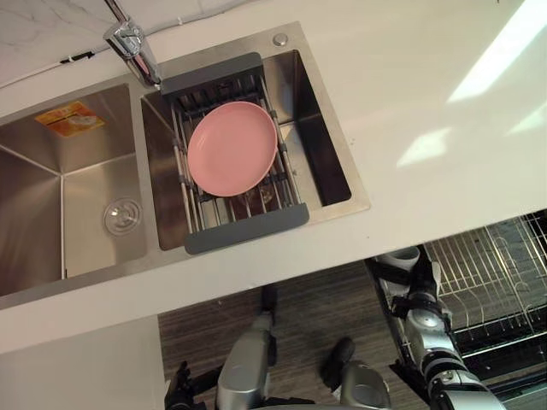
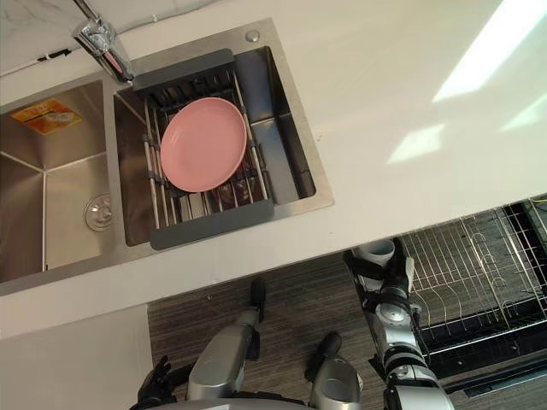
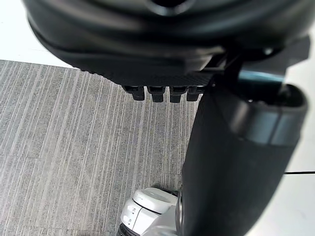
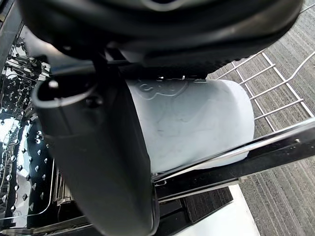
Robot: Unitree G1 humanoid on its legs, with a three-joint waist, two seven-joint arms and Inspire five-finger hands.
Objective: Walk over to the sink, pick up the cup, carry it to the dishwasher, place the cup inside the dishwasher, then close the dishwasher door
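One relation matters now: the cup (image 1: pixel 400 256) hangs at the left edge of the dishwasher rack (image 1: pixel 491 265), so the rack's open wire floor lies to the robot's right of it. Your right hand (image 1: pixel 417 282) is opening round the cup. In the right wrist view the thumb (image 4: pixel 98 162) lies along one side of the white wall and the other is bare. That arm is the only one near the dishwasher, so the placing falls to it.

From the head views the cup's mouth seems to face up toward the camera, which would put its long axis close to upright. I would not swear to the exact tilt. In the right wrist view the cup's lower side shows just above the rack's rim wire and dark front bar. You cannot tell from here whether it touches them.

My reading is that you are letting go of the cup here, at the rack's left edge.

Your left hand (image 3: pixel 147 44) hangs low beside the body over the floor, well apart from the rack, and holds nothing. It is open. The sink (image 1: pixel 85 196) lies behind in the desk, across from the rack, with a pink plate (image 1: pixel 232 147) in its drainer.
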